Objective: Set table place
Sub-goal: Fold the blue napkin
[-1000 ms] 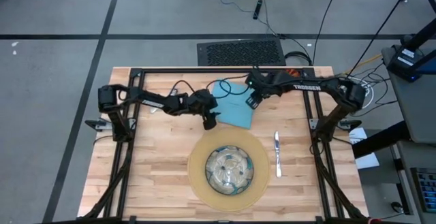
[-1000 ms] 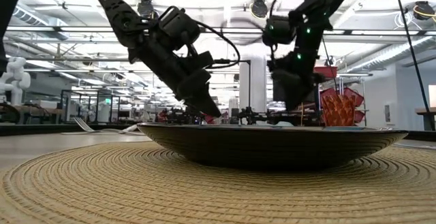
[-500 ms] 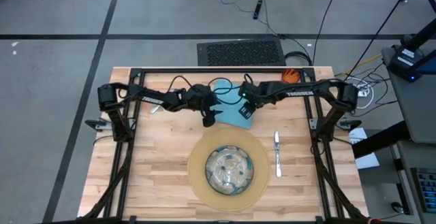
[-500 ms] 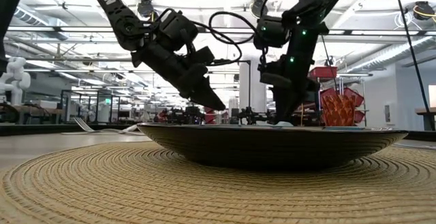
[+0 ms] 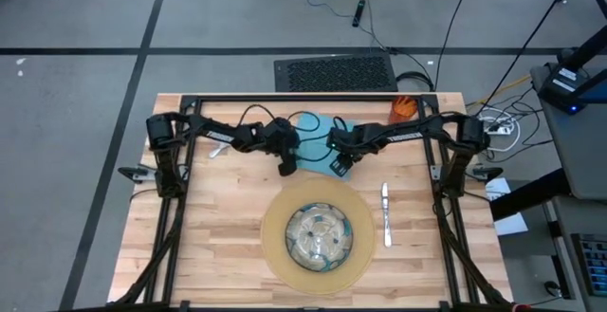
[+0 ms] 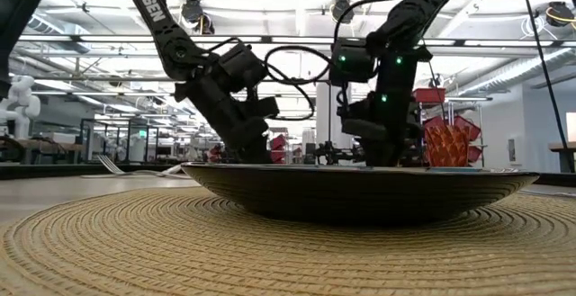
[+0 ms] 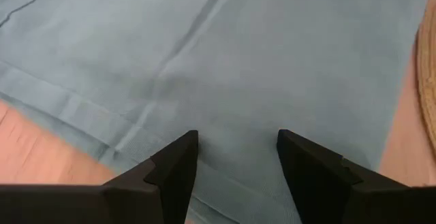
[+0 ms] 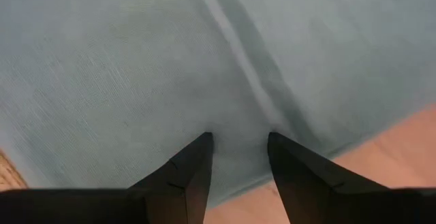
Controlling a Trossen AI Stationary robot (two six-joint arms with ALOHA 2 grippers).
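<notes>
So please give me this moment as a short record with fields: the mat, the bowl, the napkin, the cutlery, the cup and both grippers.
mat: round woven mat on the table
bowl: glass bowl at the mat's centre
napkin: teal napkin flat, beyond the mat
cutlery: one silver piece right of the mat
cup: orange cup at the far edge
left gripper: open, low over the napkin
right gripper: open, low over the napkin

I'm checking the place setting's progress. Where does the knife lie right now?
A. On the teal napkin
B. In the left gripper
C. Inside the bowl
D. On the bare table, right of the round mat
D: the high view shows the knife lying on the bare table just right of the round mat, apart from the teal napkin.
</notes>
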